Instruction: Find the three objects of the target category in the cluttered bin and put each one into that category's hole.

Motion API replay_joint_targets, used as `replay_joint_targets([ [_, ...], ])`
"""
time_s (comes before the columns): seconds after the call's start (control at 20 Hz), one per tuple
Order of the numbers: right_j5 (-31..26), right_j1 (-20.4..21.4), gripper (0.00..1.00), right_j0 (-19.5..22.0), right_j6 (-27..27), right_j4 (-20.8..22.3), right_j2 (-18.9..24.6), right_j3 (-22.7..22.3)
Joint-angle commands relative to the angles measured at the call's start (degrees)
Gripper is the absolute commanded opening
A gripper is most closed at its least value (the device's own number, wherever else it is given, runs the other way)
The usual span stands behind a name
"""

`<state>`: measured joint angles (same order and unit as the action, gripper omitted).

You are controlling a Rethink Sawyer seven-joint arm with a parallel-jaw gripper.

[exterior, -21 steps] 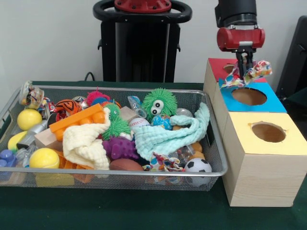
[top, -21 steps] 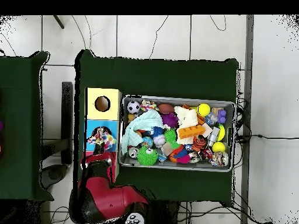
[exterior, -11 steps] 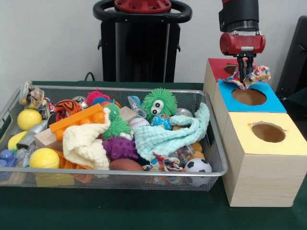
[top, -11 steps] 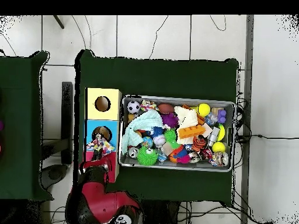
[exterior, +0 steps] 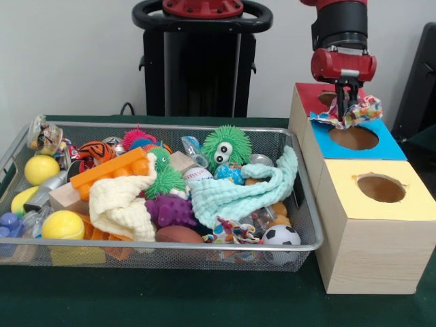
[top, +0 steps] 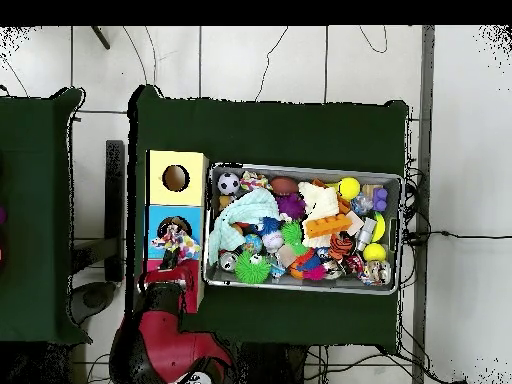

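Note:
My gripper (exterior: 345, 102) is shut on a colourful patterned cloth (exterior: 355, 111). The cloth hangs over the far edge of the blue box (exterior: 388, 146), just behind its round hole (exterior: 353, 138). From overhead the same cloth (top: 178, 240) lies over the blue box (top: 156, 222) near its border with the red box (top: 160, 267). More cloths lie in the wire bin (exterior: 310, 225): a pale yellow one (exterior: 122, 201), a mint-green one (exterior: 238, 191) and a small patterned one (exterior: 231, 230) at the front.
The yellow box (exterior: 375, 231) with its own hole (exterior: 381, 187) stands nearest the camera, and the red box (exterior: 310, 95) is farthest. Balls, spiky toys, an orange brick (exterior: 112, 169) and other clutter fill the bin.
The gripper has come down a little with the cloth and shifted slightly left over the back of the blue box. The cloth hangs about as spread out as before.

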<state>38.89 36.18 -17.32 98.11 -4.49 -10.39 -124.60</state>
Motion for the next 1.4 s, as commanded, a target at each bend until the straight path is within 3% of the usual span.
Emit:
replay_joint_targets([
  [0.05, -7.8, -9.2, 0.00, -1.5, 2.9, -12.0, -3.0, 10.3],
  [0.3, -8.6, -9.0, 0.00, -2.3, 2.7, -12.6, -3.4, 11.3],
  [0.7, -22.3, -7.4, 0.00, -4.5, -1.8, -11.7, -5.9, 15.5],
  [0.9, -31.8, -6.3, 0.00, -5.0, -2.7, -8.3, -6.9, 18.0],
  [1.2, -35.3, -6.0, 0.00, -6.1, 0.0, -6.0, -8.0, 20.5],
  [1.3, -35.2, -4.1, 0.00, -5.9, 1.5, -4.8, -8.0, 20.0],
  [1.4, -39.3, -1.6, 0.00, -6.1, 1.3, -3.9, -8.1, 19.8],
])
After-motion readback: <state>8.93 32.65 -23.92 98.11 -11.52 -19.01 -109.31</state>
